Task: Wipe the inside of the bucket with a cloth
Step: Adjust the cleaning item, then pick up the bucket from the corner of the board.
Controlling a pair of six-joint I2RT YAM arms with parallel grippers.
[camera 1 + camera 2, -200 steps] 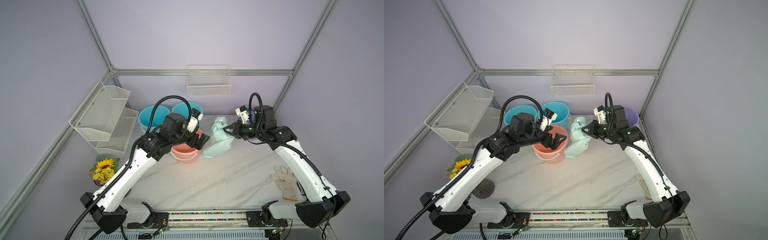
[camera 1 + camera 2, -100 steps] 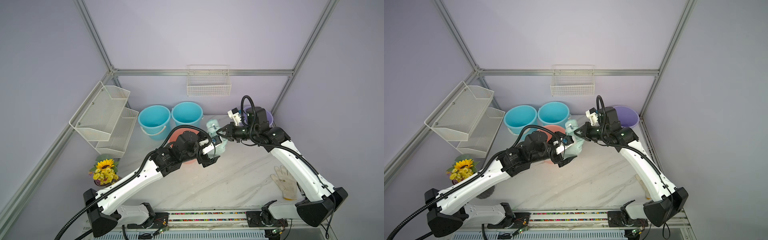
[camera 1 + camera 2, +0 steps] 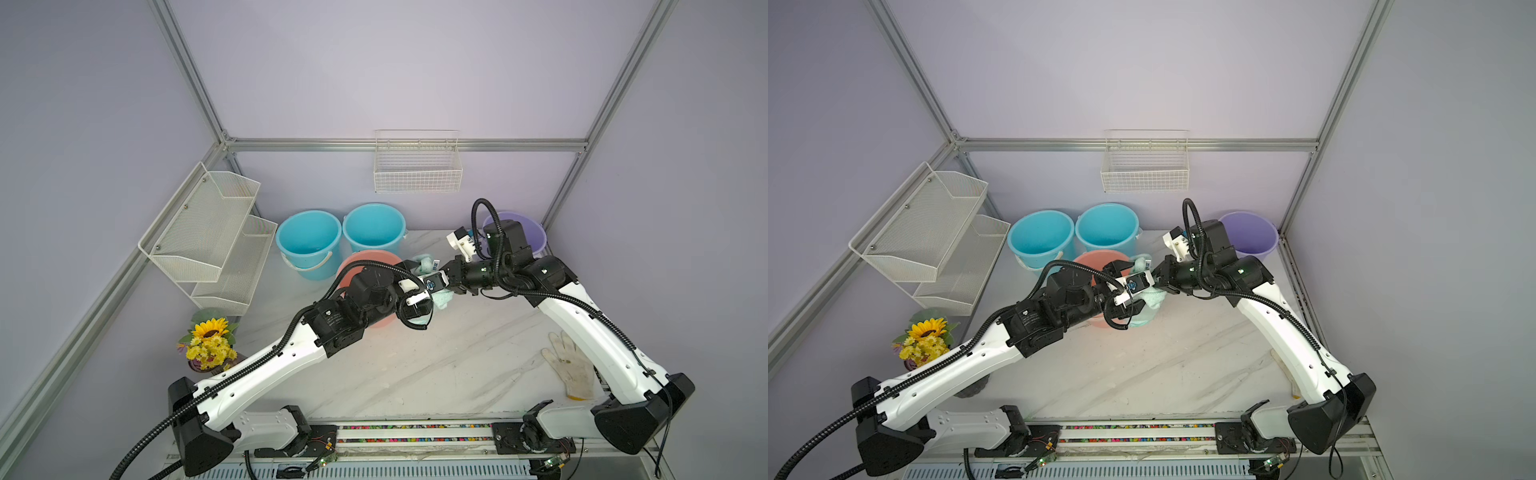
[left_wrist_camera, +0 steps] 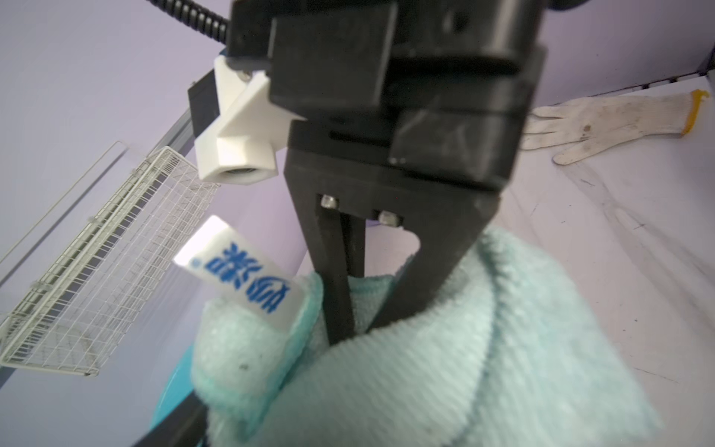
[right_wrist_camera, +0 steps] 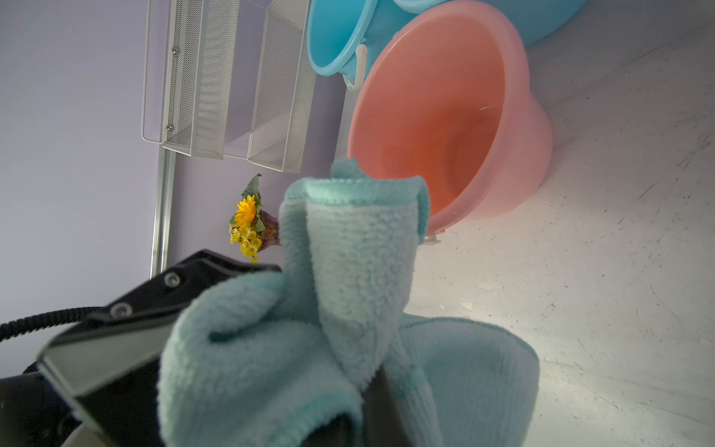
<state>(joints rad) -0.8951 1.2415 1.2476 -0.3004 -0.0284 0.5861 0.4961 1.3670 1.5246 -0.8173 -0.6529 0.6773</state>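
- Progress: wiping not begun, by the look of it. The bucket (image 5: pixel 425 116) is bare inside and nothing touches its wall.
- Position: the cloth (image 5: pixel 360 271) hangs off the table (image 3: pixel 436 374), in the air just beside the bucket's rim, toward the back middle of the table.
- Hold: the right gripper (image 4: pixel 358 329) has its fingers pressed together, pinching a fold of the cloth.
- Approach: the left gripper (image 3: pixel 422 291) meets the cloth from the opposite side, with one finger just beside it in the right wrist view. Whether it grips cannot be told.
- Remainder, as judged: settle the hold, carry the cloth over the rim, then rub the wall and floor of the bucket.
- Cloth material: pale mint terry, with looped pile on one face and a finer ribbed weave on the other. The hem is bound and the cloth is bunched into soft folds. A stiff white tag (image 4: pixel 247 271) with blue print stands at one edge.
- Bucket material: salmon-pink plastic, smooth and glossy. It is round, with a thickened rim, and tapers to a flat base.
- Surroundings: blue buckets (image 3: pixel 309 266) stand behind it at the back edge, with a purple bucket (image 3: pixel 1250 237) near the back right corner. A knit glove (image 3: pixel 571 368) lies flat by the right edge. The table is white and marble-veined.
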